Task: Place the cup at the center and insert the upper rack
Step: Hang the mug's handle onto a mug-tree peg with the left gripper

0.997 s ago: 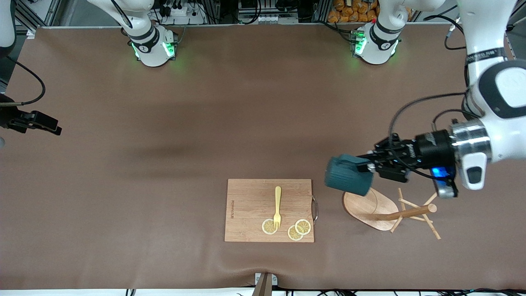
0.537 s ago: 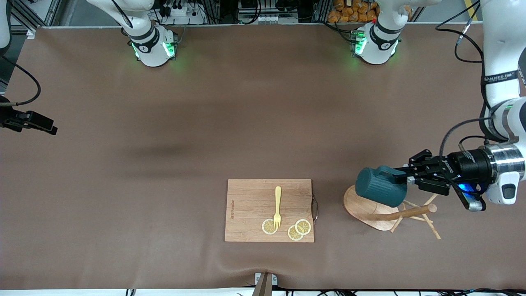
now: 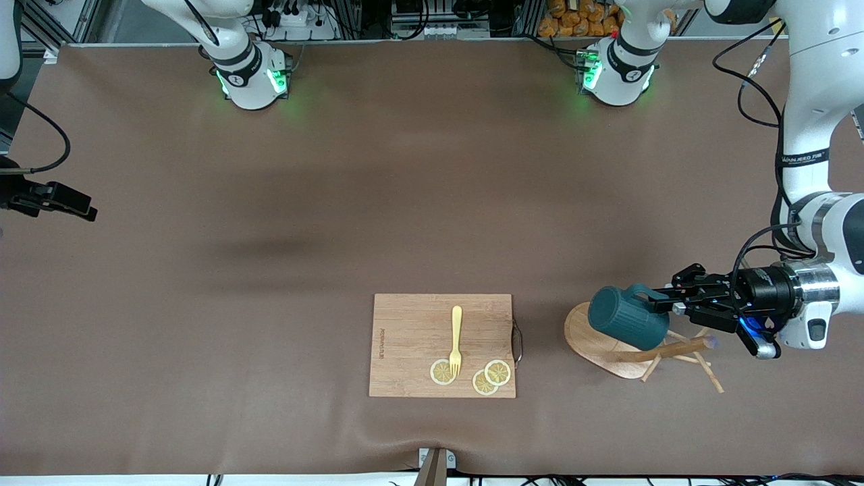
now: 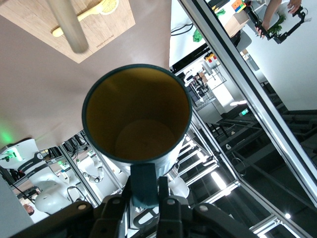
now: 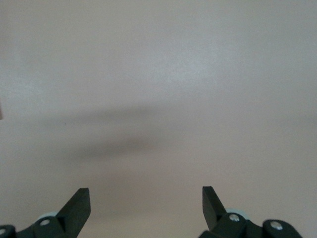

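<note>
The left end effector (image 3: 665,303) is clamping tight on the loop handle of the teal ribbed cup (image 3: 628,317), holding it on its side above the oval base of the mug tree (image 3: 611,347). The mug tree is standing upright on the tabletop (image 3: 337,202), beside the cutting board (image 3: 412,337). The right end effector (image 5: 146,203) is waiting over bare tabletop, jaws spread wide and holding nothing.
</note>
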`<state>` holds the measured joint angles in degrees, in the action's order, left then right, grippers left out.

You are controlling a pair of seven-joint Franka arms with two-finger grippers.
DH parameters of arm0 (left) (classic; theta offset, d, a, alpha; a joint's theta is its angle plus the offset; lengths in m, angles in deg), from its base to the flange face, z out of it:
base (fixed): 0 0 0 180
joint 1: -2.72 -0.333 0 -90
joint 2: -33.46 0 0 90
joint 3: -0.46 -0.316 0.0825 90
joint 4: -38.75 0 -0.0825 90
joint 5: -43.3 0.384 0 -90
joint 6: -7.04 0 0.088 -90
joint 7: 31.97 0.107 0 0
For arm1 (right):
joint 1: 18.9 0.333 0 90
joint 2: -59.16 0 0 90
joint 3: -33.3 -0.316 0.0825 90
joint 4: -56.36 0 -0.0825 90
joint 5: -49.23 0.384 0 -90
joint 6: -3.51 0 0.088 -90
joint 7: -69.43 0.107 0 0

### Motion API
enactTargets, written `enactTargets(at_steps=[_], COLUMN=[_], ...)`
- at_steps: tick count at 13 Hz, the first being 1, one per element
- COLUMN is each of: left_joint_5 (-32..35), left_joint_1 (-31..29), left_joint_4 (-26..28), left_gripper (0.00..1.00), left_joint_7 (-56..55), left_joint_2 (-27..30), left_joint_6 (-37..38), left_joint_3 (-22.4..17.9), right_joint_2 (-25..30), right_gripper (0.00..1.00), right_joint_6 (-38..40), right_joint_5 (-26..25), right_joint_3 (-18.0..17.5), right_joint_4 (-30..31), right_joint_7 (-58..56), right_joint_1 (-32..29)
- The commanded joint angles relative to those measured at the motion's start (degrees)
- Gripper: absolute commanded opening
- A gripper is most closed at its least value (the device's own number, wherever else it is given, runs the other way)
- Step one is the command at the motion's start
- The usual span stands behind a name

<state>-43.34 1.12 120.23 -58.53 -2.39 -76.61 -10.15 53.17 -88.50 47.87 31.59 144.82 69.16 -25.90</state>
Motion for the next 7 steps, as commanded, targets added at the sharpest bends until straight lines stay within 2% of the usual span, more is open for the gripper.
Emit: enactTargets(at_steps=[1, 7], left_joint_5=[-1.25, -0.46], left_joint_1=[-1.91, -3.15], left_joint_4=[-0.54, -0.27], left_gripper=[0.00, 0.00], left_joint_7=[1.86, 5.55], left_joint_2=[-1.23, -2.29], left_joint_6=[1.91, 2.17], left_joint_3=[0.59, 0.50], right_joint_2=[0.62, 0.36], right_gripper=[1.00, 1.00], right_joint_6=[0.52, 0.43], right_joint_5=[-0.66, -0.57], right_joint_3=[1.18, 1.27], right_joint_4=[0.13, 0.22], right_joint_7=[0.97, 0.89], right_joint_1=[1.29, 1.29])
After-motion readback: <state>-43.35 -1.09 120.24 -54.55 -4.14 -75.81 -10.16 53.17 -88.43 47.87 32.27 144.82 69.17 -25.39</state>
